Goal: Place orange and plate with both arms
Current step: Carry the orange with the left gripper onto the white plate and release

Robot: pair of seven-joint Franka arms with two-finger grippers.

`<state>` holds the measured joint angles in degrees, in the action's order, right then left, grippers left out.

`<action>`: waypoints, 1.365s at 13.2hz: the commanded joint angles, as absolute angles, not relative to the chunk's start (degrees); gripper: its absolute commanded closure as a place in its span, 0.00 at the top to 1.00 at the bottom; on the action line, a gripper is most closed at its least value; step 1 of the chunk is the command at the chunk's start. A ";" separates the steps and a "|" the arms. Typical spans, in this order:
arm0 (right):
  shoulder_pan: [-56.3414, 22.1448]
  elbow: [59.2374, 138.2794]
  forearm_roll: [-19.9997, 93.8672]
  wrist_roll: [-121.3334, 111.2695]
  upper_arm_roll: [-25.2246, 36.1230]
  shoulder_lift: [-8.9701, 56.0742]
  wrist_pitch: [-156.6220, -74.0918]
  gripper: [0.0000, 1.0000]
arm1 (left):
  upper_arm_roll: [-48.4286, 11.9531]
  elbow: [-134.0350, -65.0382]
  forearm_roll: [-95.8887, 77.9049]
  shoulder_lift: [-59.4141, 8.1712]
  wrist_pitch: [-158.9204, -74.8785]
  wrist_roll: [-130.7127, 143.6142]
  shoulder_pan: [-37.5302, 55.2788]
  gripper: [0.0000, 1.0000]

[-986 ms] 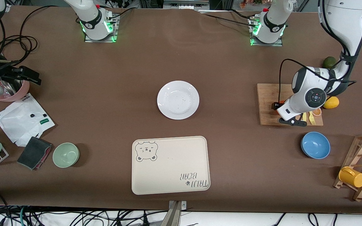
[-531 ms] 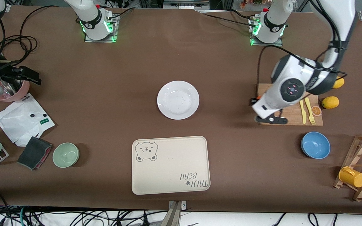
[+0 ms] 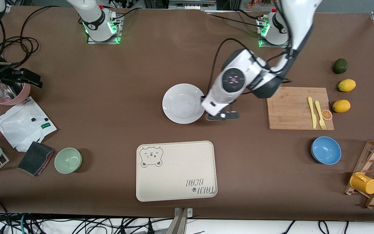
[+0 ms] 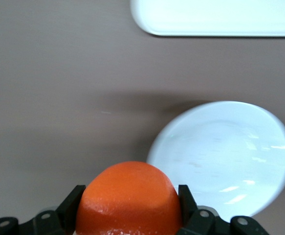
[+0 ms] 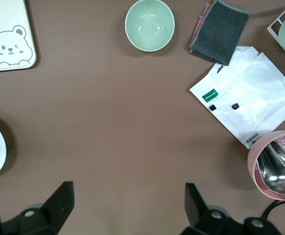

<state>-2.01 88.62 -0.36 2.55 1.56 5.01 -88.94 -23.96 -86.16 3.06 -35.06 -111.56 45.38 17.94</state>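
Orange [image 4: 128, 198] sits pinched between the two fingers of your left pincer [image 4: 130, 208], which hangs over the bare counter [image 3: 109, 97] just beside the plate's rim, at the edge toward the left arm's end. In the front view your left arm's white wrist covers the fruit entirely, and only the black fingers [image 3: 222, 116] show below it, next to the plate [image 3: 183, 103]. That plate lies flat near the middle of the counter, glossy white with a few dark specks, nothing on it. Nearer the front camera than the plate lies the cream bear tray [image 3: 176, 170], well apart from it. Your right pincer [image 5: 127, 205] hovers spread wide at the right arm's end of the counter, holding nothing, and that arm waits there. Its wrist view shows a pink bowl [image 5: 274, 159] with a metal spoon in it, a white packet [image 5: 245, 100], a grey cloth [image 5: 219, 32] and a green bowl [image 5: 149, 24]. Toward the left arm's end you have a wooden board [image 3: 295, 109] carrying a yellow knife and fork plus an orange slice, with two lemons [image 3: 346, 85] beside it and a blue bowl [image 3: 325, 150] nearer the camera.
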 commanded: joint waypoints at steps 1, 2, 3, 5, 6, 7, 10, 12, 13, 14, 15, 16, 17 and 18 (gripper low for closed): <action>-2.20 87.89 -0.44 3.08 1.67 5.19 -88.24 1.00 | -23.12 -78.58 2.20 -41.91 -111.78 50.87 22.67 0.21; -2.20 87.89 -0.44 3.16 1.67 5.19 -88.24 1.00 | -23.03 -78.57 2.37 -42.88 -113.97 52.19 23.46 0.21; -2.20 87.89 -0.44 3.16 1.67 5.19 -88.24 1.00 | -22.94 -78.57 2.63 -44.20 -116.87 53.69 24.68 0.21; -2.20 87.89 -0.44 3.25 1.67 5.19 -88.24 1.00 | -21.98 -78.66 2.99 -46.92 -121.53 57.29 27.58 0.22; -2.20 87.89 -0.44 3.43 1.67 5.19 -88.24 1.00 | -20.67 -78.66 2.99 -47.89 -122.07 58.09 29.42 0.22; -2.20 87.89 -0.35 3.51 1.67 5.27 -88.24 1.00 | -19.44 -78.66 2.99 -48.07 -122.08 58.01 30.66 0.26; -2.20 87.89 -0.44 3.60 1.67 5.27 -88.24 1.00 | -18.46 -78.66 4.64 -47.73 -122.08 57.66 31.64 1.00; -2.20 87.89 -0.44 3.60 1.67 5.27 -88.24 1.00 | -18.46 -78.66 7.72 -46.85 -121.38 57.92 31.29 1.00; -2.20 87.89 -0.44 3.60 1.58 5.27 -88.24 1.00 | -18.46 -78.66 7.91 -46.32 -120.42 57.92 30.94 1.00; -2.20 87.89 -0.44 3.52 1.58 5.27 -88.24 1.00 | -18.37 -78.58 8.00 -45.45 -118.84 57.92 30.76 1.00; -2.20 87.98 -0.44 2.99 1.58 5.36 -88.24 1.00 | -17.85 -78.57 7.91 -43.79 -117.52 57.75 30.50 1.00; -2.28 88.07 -0.53 2.73 1.58 5.45 -88.24 1.00 | -17.15 -78.57 8.00 -41.86 -116.12 57.66 29.98 1.00; -2.29 88.07 -0.61 2.55 1.58 5.88 -88.24 1.00 | -17.05 -78.57 8.00 -40.18 -114.36 57.57 29.19 1.00; -2.29 88.07 -0.62 2.37 1.58 5.98 -88.24 1.00 | -16.96 -78.57 8.09 -38.60 -113.04 57.31 27.79 1.00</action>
